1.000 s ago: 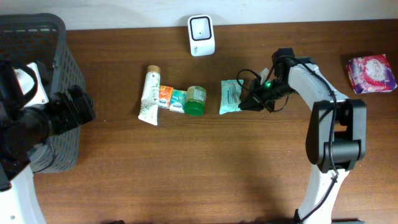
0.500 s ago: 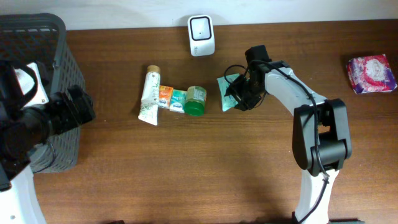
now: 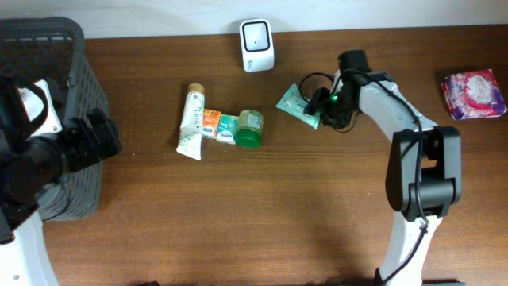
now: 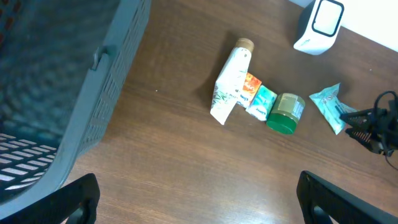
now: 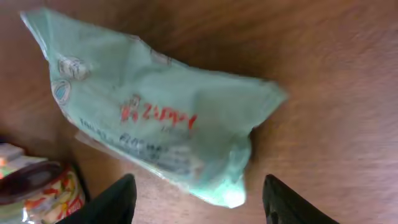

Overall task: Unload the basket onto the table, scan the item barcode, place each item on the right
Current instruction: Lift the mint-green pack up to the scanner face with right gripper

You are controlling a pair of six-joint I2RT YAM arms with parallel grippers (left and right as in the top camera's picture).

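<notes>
One mint packet (image 3: 295, 103) shifted toward one scanner (image 3: 257, 45), right hand (image 5: 199, 196) released, left hand (image 4: 199, 199) spread empty

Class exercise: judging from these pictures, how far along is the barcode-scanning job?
Done: nothing clearly. The teal packet lies on the table near the scanner, not held up to it. In hand: the right gripper stands open at the packet, gripping nothing; the left gripper is open, idle. Left: presenting the packet's barcode, probably then the tube, green jar and pink packet.
</notes>
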